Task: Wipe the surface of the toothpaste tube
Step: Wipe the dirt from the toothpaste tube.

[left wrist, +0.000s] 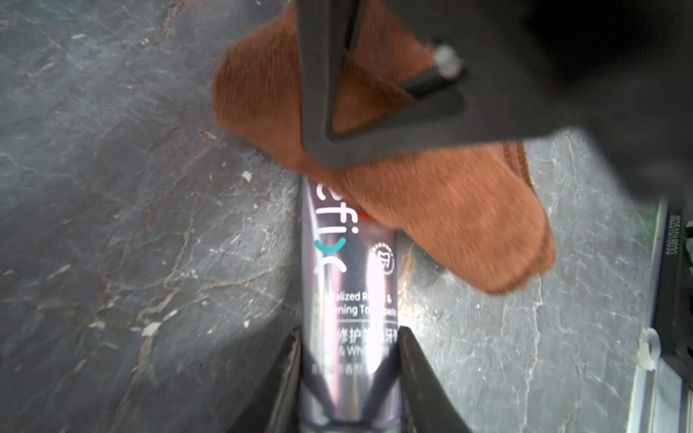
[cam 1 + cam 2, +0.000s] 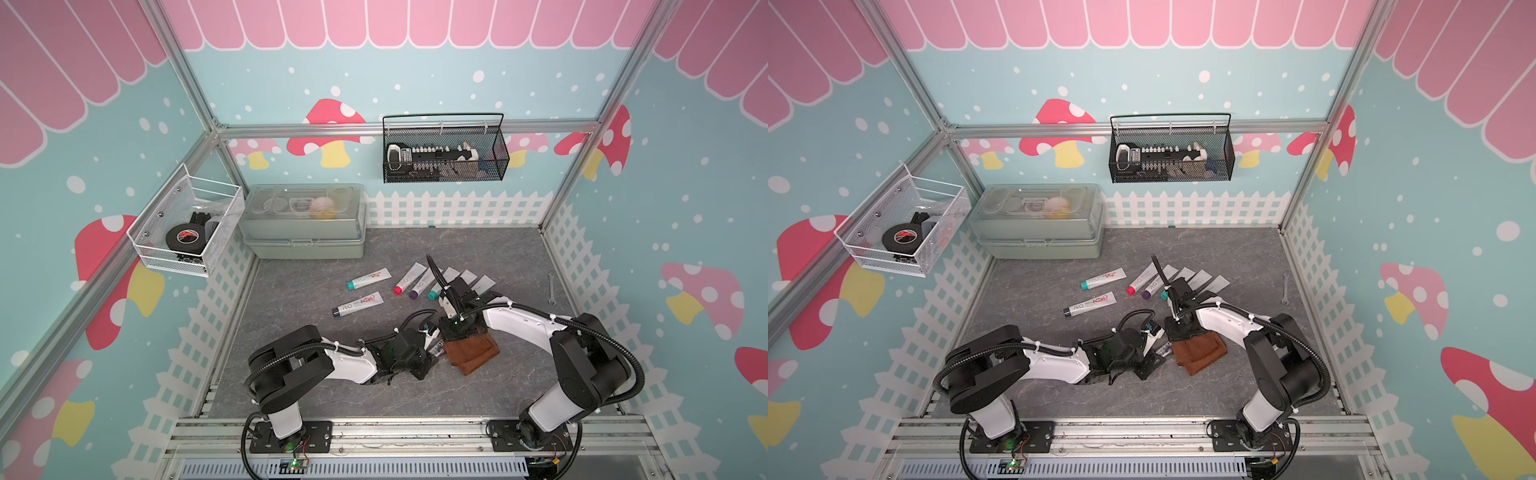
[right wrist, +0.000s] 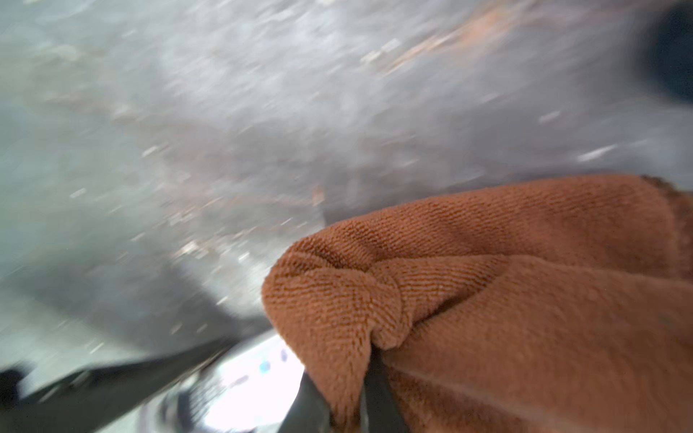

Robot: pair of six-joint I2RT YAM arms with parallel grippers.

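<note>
Where the two arms meet near the front middle of the grey marbled tabletop (image 2: 332,386), the glossy silver-purple toothpaste tube (image 1: 348,262) lies along the surface, its length running away from the left gripper (image 1: 349,337). That gripper's two dark fingers (image 1: 412,360) press against opposite sides of the tube, clamped on its lower body with printed lettering showing between them. Over the tube's far end sits the folded rust-brown microfibre cloth (image 1: 450,217), which covers the start of the brand name and touches both the tube and the tabletop beside it. The right gripper (image 3: 348,393) reaches down from above, its fingers drawn together on a bunched fold of the cloth. The right wrist view is badly smeared, and the bright shiny patch under the cloth's edge is probably the tube, though that is hard to confirm. In both top views, several white tubes with coloured caps (image 2: 369,278) lie farther back, well apart from the held one.
</note>
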